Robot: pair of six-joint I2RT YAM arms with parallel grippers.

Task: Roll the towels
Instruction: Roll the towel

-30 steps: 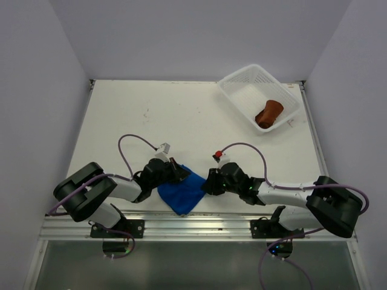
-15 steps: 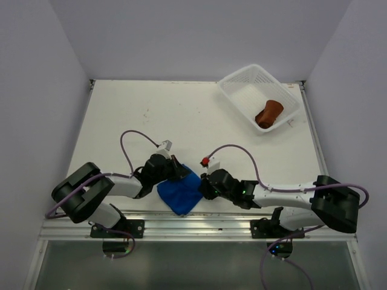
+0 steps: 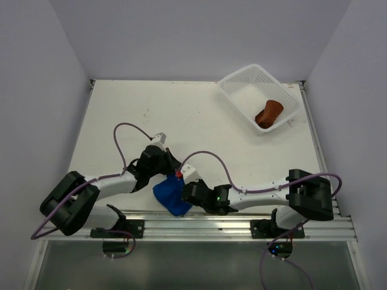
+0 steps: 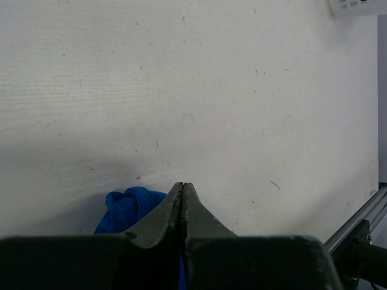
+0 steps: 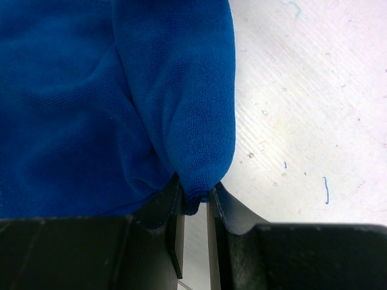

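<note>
The blue towel (image 3: 168, 196) lies bunched near the table's front edge. My right gripper (image 3: 183, 191) is at its right side. In the right wrist view that gripper (image 5: 195, 190) is shut on a rounded fold of the blue towel (image 5: 121, 90), which bulges out past the fingertips. My left gripper (image 3: 163, 170) sits at the towel's far edge. Its fingers meet at the tips (image 4: 182, 185) with nothing between them, and a lump of blue towel (image 4: 130, 206) lies just left of them. The rust-brown towel (image 3: 269, 112) lies rolled in the basket.
The white mesh basket (image 3: 242, 90) stands at the table's far right corner. An aluminium rail (image 3: 199, 226) runs along the near edge just in front of the blue towel. The purple cables (image 3: 208, 158) of both arms arch over the table's middle.
My right gripper has swept left with the towel's right edge, and the flat blue towel has become a narrower bunch. The left gripper has drawn back slightly from it.
</note>
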